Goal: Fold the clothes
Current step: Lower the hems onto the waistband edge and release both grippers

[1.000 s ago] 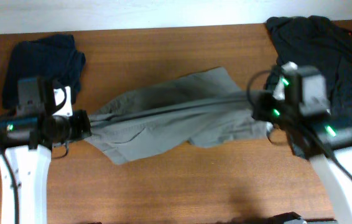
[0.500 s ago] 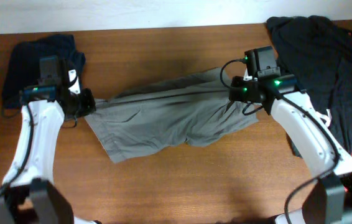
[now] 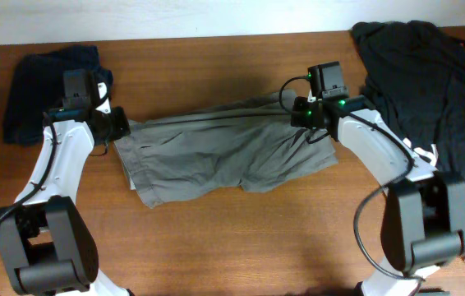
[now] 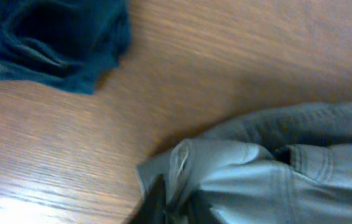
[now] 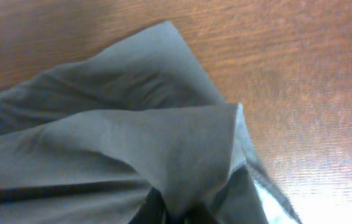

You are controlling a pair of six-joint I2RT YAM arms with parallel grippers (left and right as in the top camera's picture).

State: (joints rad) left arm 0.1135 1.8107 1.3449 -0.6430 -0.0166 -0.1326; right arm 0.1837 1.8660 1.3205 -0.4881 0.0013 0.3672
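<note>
Two wrist views alone show shorts (image 4: 275,177) pinched.

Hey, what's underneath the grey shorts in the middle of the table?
Only wooden table shows around the shorts, which lie spread on it, ends pinched by the left gripper and right gripper. The surface beneath the fabric is covered; no bulge hints at anything there.

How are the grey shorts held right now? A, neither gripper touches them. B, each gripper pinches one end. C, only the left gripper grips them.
B: the left gripper and the right gripper each clamp bunched fabric at opposite ends of the shorts, as both wrist views show.
</note>
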